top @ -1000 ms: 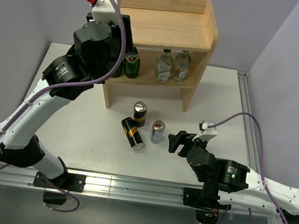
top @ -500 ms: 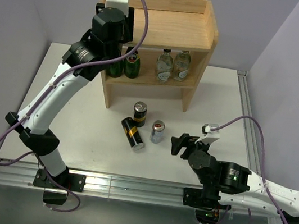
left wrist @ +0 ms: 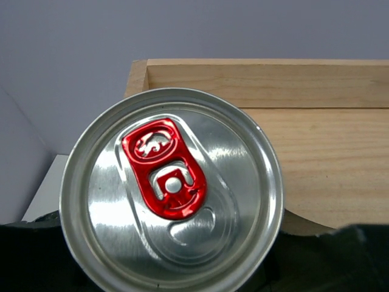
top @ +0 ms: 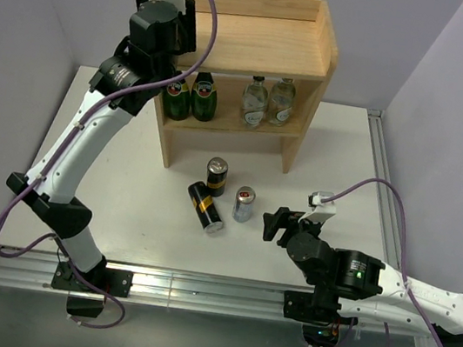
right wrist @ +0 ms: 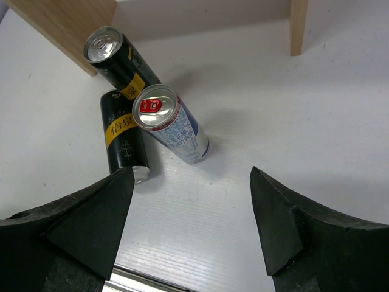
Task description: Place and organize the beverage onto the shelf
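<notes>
The top view shows the left claw (top: 160,28) high at the 9 o'clock end of the shelf (top: 267,7), beside its top board, but the arm hides there what it carries. The left wrist view answers this: the claw is closed on a red-tabbed can (left wrist: 173,194), which is upright, with the raised wooden rim just behind it at 12 o'clock.

On the lower tier stand two green bottles (top: 191,97) and, at 3 o'clock of them, two clear bottles (top: 268,100).

The right claw (top: 277,222) is low over the desk (top: 349,157), with its jaws wide apart and nothing between them. Only its wrist view shows the labels: a lying black-and-gold can (right wrist: 124,143), a second black-and-gold can (right wrist: 115,55) at its 12 o'clock, and a blue-and-silver can (right wrist: 173,131) near both.

Compared with one second ago, the left arm has stretched toward 12 o'clock, so the left green bottle is now uncovered. The three cans on the desk have not moved, and the right claw is almost in the same place.
</notes>
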Action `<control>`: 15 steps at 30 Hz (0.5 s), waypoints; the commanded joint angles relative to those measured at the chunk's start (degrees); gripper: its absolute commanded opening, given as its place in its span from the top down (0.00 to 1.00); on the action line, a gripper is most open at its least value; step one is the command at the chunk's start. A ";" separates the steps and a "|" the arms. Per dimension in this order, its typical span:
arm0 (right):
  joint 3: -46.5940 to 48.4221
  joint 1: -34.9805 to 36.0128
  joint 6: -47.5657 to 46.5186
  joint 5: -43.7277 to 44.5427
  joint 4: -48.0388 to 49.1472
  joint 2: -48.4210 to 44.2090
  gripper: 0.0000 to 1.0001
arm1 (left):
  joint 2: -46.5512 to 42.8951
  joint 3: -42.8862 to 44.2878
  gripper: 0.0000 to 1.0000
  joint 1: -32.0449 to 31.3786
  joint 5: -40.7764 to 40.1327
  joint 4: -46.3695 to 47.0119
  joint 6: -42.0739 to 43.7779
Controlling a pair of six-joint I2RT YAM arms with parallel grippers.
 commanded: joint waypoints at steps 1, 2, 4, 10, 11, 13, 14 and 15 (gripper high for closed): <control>-0.13 0.32 0.48 1.34 1.56 0.12 0.16 | -1.37 -2.07 0.77 2.05 -0.04 1.38 -1.60; -0.13 0.32 0.57 1.43 1.39 0.12 0.16 | -1.37 -2.25 0.70 2.06 0.05 1.38 -1.60; -0.04 0.32 0.83 1.52 1.21 0.12 0.16 | -1.20 -2.60 0.55 2.23 0.31 1.56 -1.43; -0.30 0.32 0.92 1.60 1.30 -0.32 0.16 | -0.23 -2.07 0.19 2.41 0.49 1.21 -0.90; -0.22 0.24 0.84 1.52 1.30 -0.23 0.16 | 0.38 -1.81 0.16 2.41 0.49 1.04 -0.81; -0.13 0.32 0.92 1.61 1.21 -0.05 0.16 | 1.00 -1.20 0.08 2.49 0.58 0.33 -0.90; -0.13 0.24 0.92 1.61 1.21 -0.05 0.16 | 1.26 -0.93 0.08 2.50 0.49 0.16 -0.90; -0.13 0.32 0.84 1.52 1.30 -0.05 0.16 | 1.61 -0.93 0.07 2.58 0.58 0.07 -0.90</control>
